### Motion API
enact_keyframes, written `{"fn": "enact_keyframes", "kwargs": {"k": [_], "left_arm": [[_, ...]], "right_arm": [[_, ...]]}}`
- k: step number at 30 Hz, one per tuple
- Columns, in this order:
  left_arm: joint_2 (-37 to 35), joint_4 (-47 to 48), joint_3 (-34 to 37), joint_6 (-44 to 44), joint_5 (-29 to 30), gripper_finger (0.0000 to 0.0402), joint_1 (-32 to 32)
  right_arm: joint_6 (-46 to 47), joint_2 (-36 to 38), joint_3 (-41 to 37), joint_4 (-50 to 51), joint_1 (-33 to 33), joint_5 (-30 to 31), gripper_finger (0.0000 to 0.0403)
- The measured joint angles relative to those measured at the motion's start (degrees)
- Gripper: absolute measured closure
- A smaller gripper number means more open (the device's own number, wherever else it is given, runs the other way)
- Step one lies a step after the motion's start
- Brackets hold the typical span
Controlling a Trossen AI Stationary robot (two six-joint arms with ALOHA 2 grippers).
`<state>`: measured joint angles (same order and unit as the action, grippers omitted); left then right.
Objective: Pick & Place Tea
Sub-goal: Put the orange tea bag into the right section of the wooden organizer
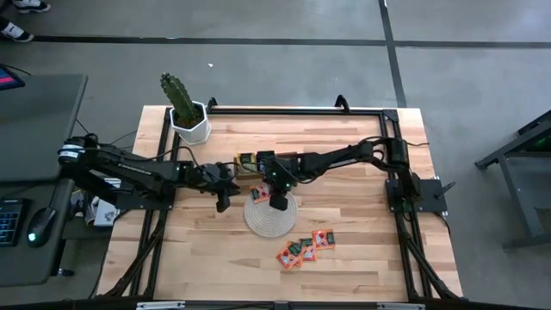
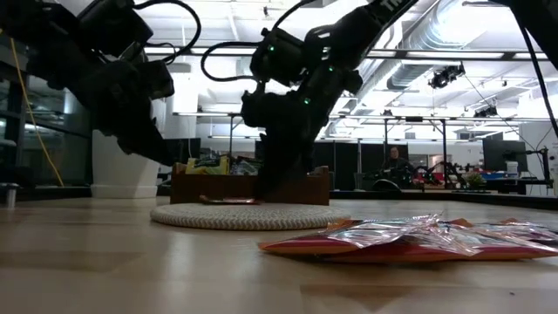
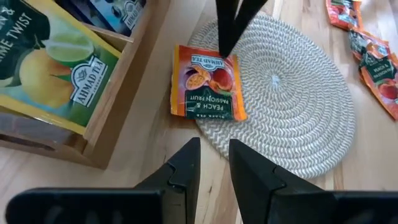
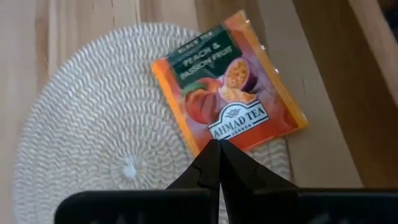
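**Right gripper closed at the edge of the orange sachet, mat rim beside the tray**

Right gripper (image 4: 219,144): fingers pressed together, tips meeting on the near edge of the orange peach sachet (image 4: 229,92). Whether paper is actually caught between them cannot be confirmed; the tips may only rest on the edge.

Sachet position: flat, half on the round woven mat (image 3: 292,93) and half overhanging onto bare table toward the wooden tray (image 3: 118,93). It lies tilted to the tray wall, near that wall but not touching it. From the right gripper the sachet extends straight ahead of the fingertips, toward the tray.

Left gripper (image 3: 214,163): fingers parted by a narrow gap, holding nothing, hovering near the same sachet on its left side. The right arm is the nearer and the one engaged.

Containers: the tray holds a yellow-green lime sachet (image 3: 53,68) in one compartment and dark blue sachets (image 3: 115,12) in the next. In the high view, further orange-red sachets (image 1: 306,247) lie loose on the table beyond the mat
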<state>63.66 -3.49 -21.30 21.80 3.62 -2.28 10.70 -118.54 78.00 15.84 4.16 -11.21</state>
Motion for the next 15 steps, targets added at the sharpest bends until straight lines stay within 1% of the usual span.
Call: {"fn": "enact_keyframes", "kwargs": {"k": [6, 10, 13, 15], "left_arm": [[0.2, 0.0, 0.0, 1.3, 1.4, 0.0319, 0.0], [3.3, 0.4, 0.2, 6.7, 2.8, 0.0319, 0.0], [6.7, -3.1, 0.1, 11.1, 1.6, 0.0319, 0.0], [9.3, -6.8, 0.1, 11.6, 0.5, 0.0319, 0.0]], "right_arm": [[2.2, 0.2, -2.6, -2.3, 0.0, -0.1, 0.0403], [3.6, 0.2, -4.2, -3.3, 0.0, -0.4, 0.0403], [4.3, 0.3, -4.9, -4.2, 0.0, -0.7, 0.0403], [4.3, 0.3, -4.9, -4.2, 0.0, -0.4, 0.0403]]}}
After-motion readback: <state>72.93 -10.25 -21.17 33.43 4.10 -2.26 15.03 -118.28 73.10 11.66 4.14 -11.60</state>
